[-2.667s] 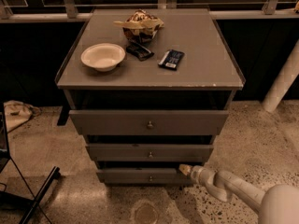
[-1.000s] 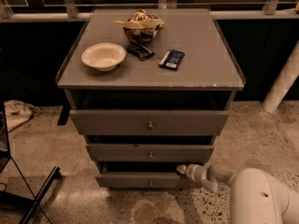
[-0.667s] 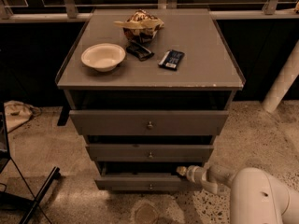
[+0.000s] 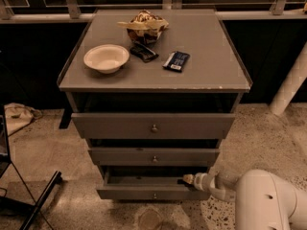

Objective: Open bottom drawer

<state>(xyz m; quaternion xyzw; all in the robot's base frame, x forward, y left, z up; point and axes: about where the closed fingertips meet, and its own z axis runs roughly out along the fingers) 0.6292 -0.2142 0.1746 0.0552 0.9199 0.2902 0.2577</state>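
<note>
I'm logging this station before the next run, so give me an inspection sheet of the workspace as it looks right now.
Surface: grey cabinet top, flat, raised rim.
Job's things: bottom drawer partly open, round knob at centre.
Clutter: white bowl, snack bag, dark wrapper, blue packet, all on top.
Grippers: gripper at the bottom drawer's right end, just behind its front.
Cables: thin black cable at left, by the black stand.
Surroundings: speckled floor, white post at right, pale cloth at left.
</note>
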